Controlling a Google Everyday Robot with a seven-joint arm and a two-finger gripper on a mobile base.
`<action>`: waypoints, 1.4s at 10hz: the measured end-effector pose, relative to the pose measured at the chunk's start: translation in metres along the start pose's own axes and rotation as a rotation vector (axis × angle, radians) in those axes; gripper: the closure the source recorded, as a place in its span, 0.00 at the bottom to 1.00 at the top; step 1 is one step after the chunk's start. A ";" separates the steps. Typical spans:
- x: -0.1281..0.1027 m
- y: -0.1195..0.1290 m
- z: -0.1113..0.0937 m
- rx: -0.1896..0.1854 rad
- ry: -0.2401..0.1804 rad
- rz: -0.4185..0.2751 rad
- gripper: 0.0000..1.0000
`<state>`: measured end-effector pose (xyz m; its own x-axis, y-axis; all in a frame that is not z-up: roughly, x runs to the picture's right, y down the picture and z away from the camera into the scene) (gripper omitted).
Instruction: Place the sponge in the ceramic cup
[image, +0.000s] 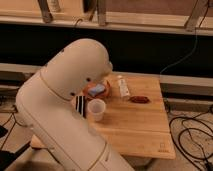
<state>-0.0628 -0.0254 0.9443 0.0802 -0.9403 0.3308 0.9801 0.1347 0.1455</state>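
gripper: hidden behind arm (70, 100); can't tell its state
sponge (98, 89): on dish (89, 93), back-left of counter (145, 131)
cup (96, 109): upright, just in front of dish; bar (80, 105) on its left
bottle (122, 87): lying near back edge
room: bare wood toward front and right edges

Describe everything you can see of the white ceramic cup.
The ceramic cup is small, plain white, handleless, slightly tapered. It stands upright, mouth up, on the wooden table, nearer the camera than the sponge and beside a black striped bar. Nothing shows inside. The gripper is not in view.
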 end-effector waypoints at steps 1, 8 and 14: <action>-0.002 -0.001 0.005 0.011 -0.011 0.005 0.20; 0.003 0.028 0.029 0.052 -0.050 0.149 0.20; -0.021 -0.005 0.058 0.047 -0.130 0.062 0.20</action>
<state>-0.0798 0.0121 0.9906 0.1135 -0.8817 0.4579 0.9642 0.2090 0.1635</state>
